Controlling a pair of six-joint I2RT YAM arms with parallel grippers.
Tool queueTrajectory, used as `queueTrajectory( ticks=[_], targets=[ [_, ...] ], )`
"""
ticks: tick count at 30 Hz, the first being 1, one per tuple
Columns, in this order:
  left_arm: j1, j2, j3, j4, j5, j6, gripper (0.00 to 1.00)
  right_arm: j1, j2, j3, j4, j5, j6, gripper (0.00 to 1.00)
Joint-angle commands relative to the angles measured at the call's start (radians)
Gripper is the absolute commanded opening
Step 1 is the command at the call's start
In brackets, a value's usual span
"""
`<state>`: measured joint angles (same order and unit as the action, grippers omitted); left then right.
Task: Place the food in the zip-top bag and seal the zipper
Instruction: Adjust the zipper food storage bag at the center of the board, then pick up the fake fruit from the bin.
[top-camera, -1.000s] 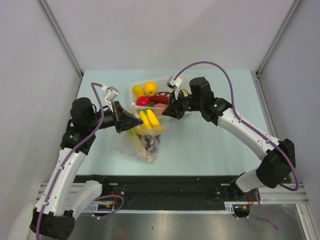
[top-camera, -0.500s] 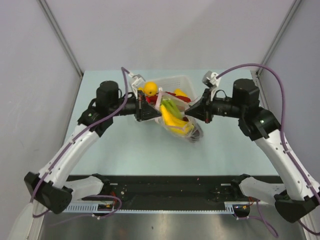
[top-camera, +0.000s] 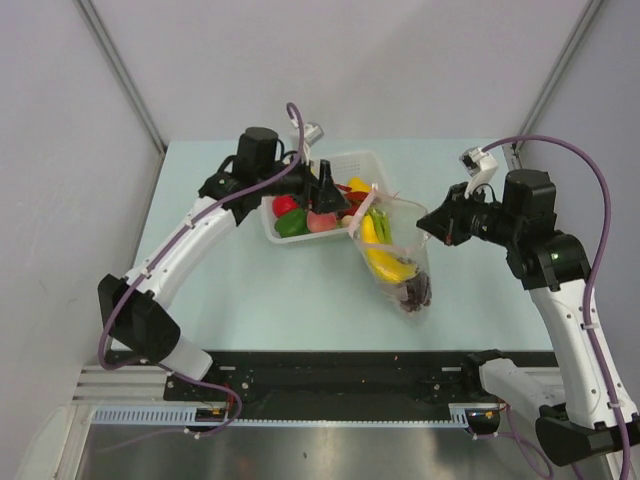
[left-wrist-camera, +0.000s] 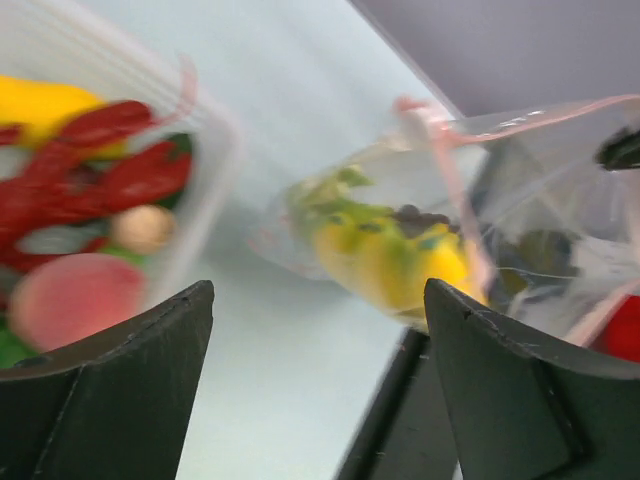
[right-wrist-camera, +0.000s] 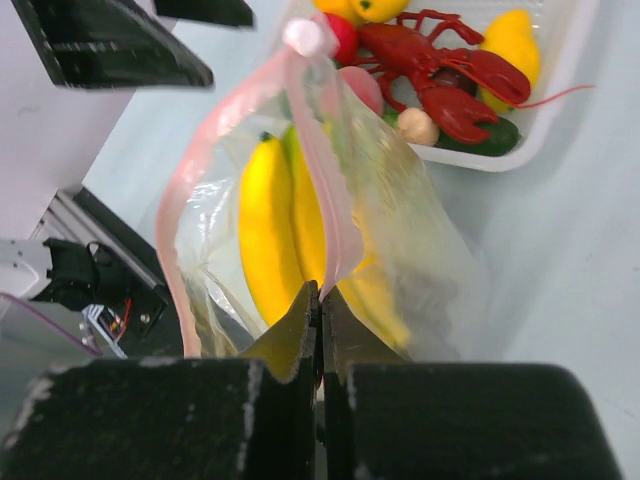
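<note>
1. From above, the left gripper (top-camera: 325, 187) hovers over the white basket (top-camera: 372, 160), apart from the zip-top bag (top-camera: 405, 225). The bag is just right of the basket, held up by its edge in the right gripper (top-camera: 430, 228), with bananas (top-camera: 388, 265) and grapes (top-camera: 414, 293) inside.
2. From the left wrist, the left gripper (left-wrist-camera: 318, 300) has its fingers spread wide with nothing between them. The blurred bag (left-wrist-camera: 540, 170) is ahead and to the right, past the tips.
3. From the right wrist, the right gripper (right-wrist-camera: 320, 300) has its fingers pressed together, pinching the bag (right-wrist-camera: 410, 230) at the zipper (right-wrist-camera: 325, 170). The bananas (right-wrist-camera: 265, 240) sit just beyond the tips.
</note>
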<state>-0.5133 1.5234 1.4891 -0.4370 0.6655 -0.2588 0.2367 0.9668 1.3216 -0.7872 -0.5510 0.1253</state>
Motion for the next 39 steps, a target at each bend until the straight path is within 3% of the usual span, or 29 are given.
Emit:
queueTrajectory(
  ticks=[1, 5, 18, 24, 30, 39],
  targets=[
    [0.128, 0.030, 0.088, -0.095, -0.174, 0.157, 0.91, -0.025, -0.008, 0.010, 0.106, 0.062, 0.079, 0.00],
    [0.154, 0.109, 0.128, -0.195, -0.198, 0.286, 0.96, -0.025, 0.009, 0.010, 0.134, 0.167, 0.105, 0.00],
    [0.052, 0.216, -0.021, -0.037, -0.219, 0.182, 0.99, -0.030, 0.050, 0.034, 0.125, 0.123, 0.080, 0.00],
    [0.009, 0.247, -0.067, -0.008, -0.313, 0.164, 0.96, -0.028, 0.010, 0.037, 0.092, 0.105, 0.089, 0.00],
    [0.010, 0.296, -0.044, 0.011, -0.417, 0.119, 0.99, -0.025, -0.007, 0.041, 0.008, 0.103, 0.080, 0.00],
    [-0.004, 0.369, 0.010, 0.023, -0.432, 0.122, 0.98, -0.017, 0.027, 0.041, -0.024, 0.097, 0.065, 0.00]
  ],
)
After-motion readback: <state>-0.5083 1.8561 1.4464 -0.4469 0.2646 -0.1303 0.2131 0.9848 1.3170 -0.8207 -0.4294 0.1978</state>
